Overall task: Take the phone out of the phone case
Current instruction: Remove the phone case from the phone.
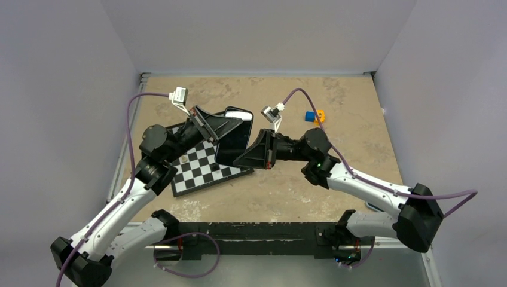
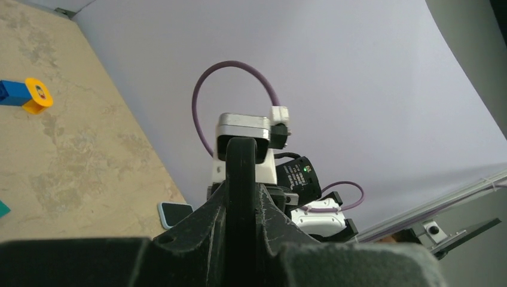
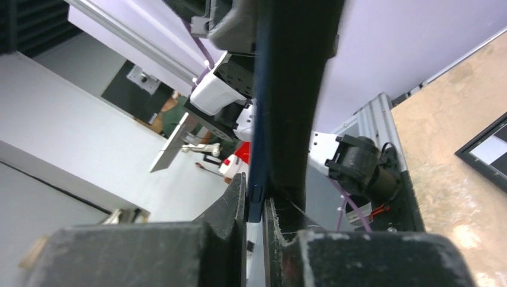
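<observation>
Item: cased handset, held off the bench (image 1: 281, 191) between both arms, above the far corner of the checkerboard (image 1: 200, 170). I log the phone case (image 1: 238, 127) as a black shell lying roughly flat, broad face up, touching nothing below it. Left jaws: pressed together on one long edge of the shell; in the left wrist view only a rounded black rim rises out of them. Right jaws: drawn almost together on the opposite side. In the right wrist view a thin dark-blue strip, which I take for the phone (image 3: 256, 155), sits in the slot between them, with the black shell running just beside it. Whether the phone is partly out of the shell I cannot tell. Also on the bench: a blue and orange block pair (image 1: 314, 116), well apart to the right. Risks, in my judgement: the right grip is narrow and on a rim, so a pull could slide off the blue edge and let that side drop. If the right jaws pinch shell and phone together, pulling only drags the whole item out of the left hold. A twist between the arms could flex the phone or crack the thin shell. A freed phone would fall onto the checkerboard.
</observation>
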Robot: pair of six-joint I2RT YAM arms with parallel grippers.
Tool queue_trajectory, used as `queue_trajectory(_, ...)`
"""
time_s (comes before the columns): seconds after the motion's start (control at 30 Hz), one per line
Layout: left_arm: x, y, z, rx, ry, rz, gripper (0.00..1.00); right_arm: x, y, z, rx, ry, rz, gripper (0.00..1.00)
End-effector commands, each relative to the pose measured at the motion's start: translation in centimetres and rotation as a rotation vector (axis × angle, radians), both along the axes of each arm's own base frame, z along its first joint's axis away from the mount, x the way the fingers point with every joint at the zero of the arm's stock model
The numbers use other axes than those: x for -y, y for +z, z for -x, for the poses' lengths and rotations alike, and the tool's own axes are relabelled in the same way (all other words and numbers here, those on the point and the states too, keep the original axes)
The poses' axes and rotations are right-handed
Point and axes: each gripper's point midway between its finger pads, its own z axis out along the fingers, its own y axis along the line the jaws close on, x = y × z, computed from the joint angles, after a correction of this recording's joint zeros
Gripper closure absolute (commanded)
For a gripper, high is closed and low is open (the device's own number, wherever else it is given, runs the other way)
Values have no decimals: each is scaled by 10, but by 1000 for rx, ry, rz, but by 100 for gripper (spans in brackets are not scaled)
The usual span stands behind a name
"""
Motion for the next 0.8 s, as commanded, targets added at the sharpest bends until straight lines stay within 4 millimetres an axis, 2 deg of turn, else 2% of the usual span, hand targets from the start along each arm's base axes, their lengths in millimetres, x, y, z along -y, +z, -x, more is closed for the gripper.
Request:
queue_trajectory(0.0, 9, 3, 39, 73, -170, -20, 95, 6, 39, -23, -2, -74, -138, 100)
queue_trajectory(0.03, 8, 1, 41, 86, -171, -39, 86, 7, 40, -21, -3, -55, -147, 100)
queue_trajectory(0.17, 0, -6, 49, 154, -148, -135, 42, 18, 42, -8, -22, 15, -189, 100)
queue_trajectory(0.27, -5, -11, 56, 240, -144, -215, 28, 29, 40, 0, -37, 53, -212, 100)
queue_trajectory(0.4, -4, -14, 71, 351, -206, -270, 24, 36, 41, 10, -29, 90, -215, 100)
queue_trajectory(0.63, -7, -28, 84, 441, -270, -371, 29, 44, 48, 22, -2, 134, -233, 100)
queue_trajectory(0.77, -10, -31, 89, 477, -280, -406, 25, 44, 49, 23, -9, 141, -236, 100)
